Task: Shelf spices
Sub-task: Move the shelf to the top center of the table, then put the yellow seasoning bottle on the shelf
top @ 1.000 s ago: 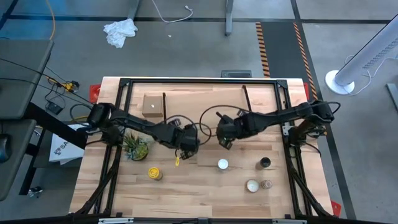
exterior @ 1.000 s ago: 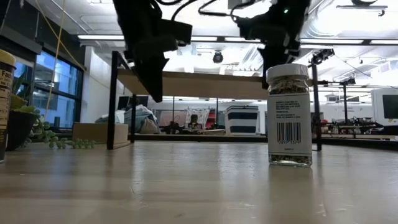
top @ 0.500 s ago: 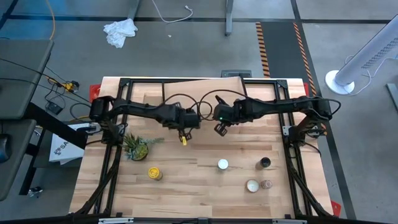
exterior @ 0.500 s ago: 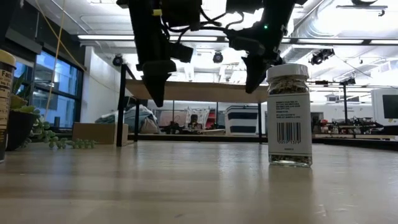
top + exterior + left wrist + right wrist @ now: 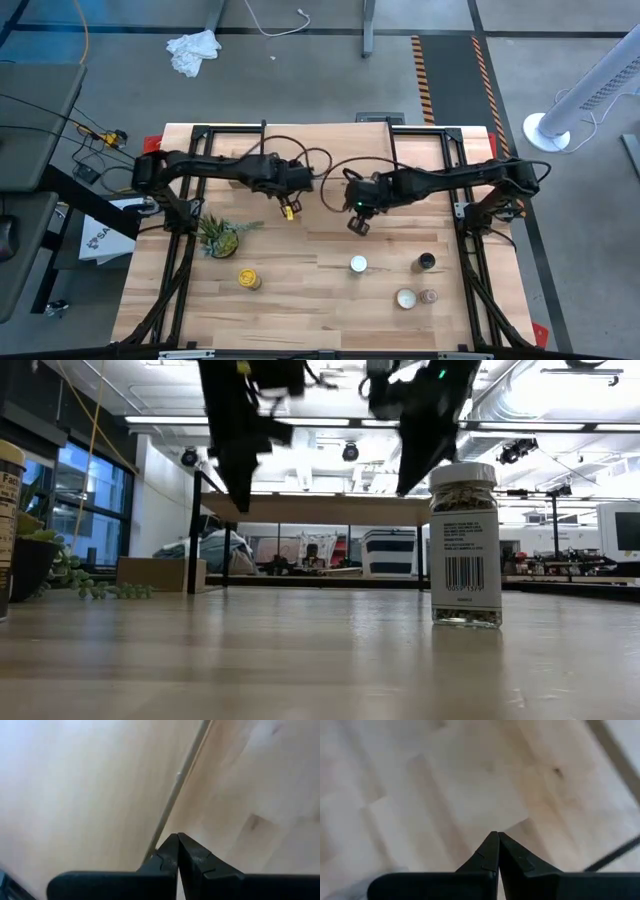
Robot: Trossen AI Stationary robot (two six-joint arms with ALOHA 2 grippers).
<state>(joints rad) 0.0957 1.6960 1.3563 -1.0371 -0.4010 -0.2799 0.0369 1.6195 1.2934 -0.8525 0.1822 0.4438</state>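
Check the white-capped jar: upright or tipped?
Upright. The white-capped jar stands on its base on the table, cap on top.

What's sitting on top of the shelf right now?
Nothing shows on the bare rear strip of the shelf. The left arm and right arm cover only the front left and front right parts of its top.

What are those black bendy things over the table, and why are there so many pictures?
They are two robot arms. Each ends in a pinching tool. One camera looks down from above, one sits at table height, and one rides on each wrist. The left tool and the right tool are both pinched shut and hold nothing. On the wooden table stand a yellow jar, a white-capped jar, a black-capped jar, a tiny pinkish jar, a round white tin and a little plant. The shelf stands at the back.
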